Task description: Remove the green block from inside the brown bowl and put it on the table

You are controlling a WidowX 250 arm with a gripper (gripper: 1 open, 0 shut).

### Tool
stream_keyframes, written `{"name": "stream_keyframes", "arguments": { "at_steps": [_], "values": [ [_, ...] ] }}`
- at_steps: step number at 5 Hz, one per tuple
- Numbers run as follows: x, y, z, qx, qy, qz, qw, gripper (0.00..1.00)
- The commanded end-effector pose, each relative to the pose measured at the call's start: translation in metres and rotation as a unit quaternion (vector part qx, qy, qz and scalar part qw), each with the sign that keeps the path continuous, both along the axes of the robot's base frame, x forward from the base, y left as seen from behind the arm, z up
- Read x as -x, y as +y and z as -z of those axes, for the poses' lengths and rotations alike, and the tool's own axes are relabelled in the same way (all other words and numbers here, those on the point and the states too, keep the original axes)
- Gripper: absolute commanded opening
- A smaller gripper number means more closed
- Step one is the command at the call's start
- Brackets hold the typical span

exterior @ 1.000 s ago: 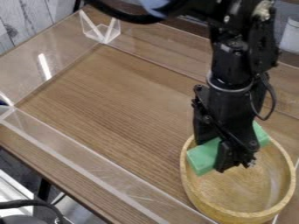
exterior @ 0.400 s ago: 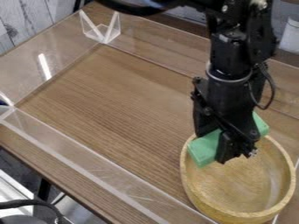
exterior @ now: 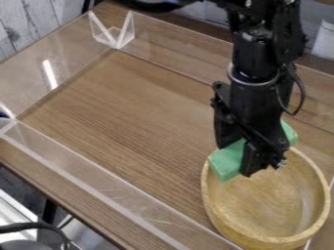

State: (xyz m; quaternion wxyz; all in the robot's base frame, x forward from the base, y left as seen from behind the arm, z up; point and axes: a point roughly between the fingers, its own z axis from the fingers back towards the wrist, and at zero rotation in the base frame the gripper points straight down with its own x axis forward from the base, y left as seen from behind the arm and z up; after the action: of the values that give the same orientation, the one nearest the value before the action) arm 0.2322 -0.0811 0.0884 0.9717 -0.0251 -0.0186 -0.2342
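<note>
My black gripper point(exterior: 259, 159) comes down from the top right and is shut on the green block point(exterior: 229, 162). The block hangs tilted just above the far-left rim of the brown bowl point(exterior: 268, 209), with its green ends showing on either side of the fingers. The bowl sits at the front right of the wood-grain table point(exterior: 131, 107), and its inside looks bare. My fingers hide the middle of the block.
Low clear acrylic walls point(exterior: 92, 181) edge the table on the front and left. A clear bracket point(exterior: 115, 31) stands at the far left corner. Open tabletop stretches left of the bowl.
The gripper has risen slightly and shifted a little left with the green block, which now sits higher over the bowl's rim.
</note>
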Motion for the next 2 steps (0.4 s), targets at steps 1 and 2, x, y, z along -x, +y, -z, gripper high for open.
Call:
{"name": "stream_keyframes", "arguments": {
  "at_steps": [1,2],
  "values": [
    [-0.0117,0.0016,-0.0117,0.005,-0.023,-0.010,0.9997,0.00],
    [-0.0130,0.0078,-0.0141,0.003,-0.024,-0.018,0.9995,0.00]
  ]
}}
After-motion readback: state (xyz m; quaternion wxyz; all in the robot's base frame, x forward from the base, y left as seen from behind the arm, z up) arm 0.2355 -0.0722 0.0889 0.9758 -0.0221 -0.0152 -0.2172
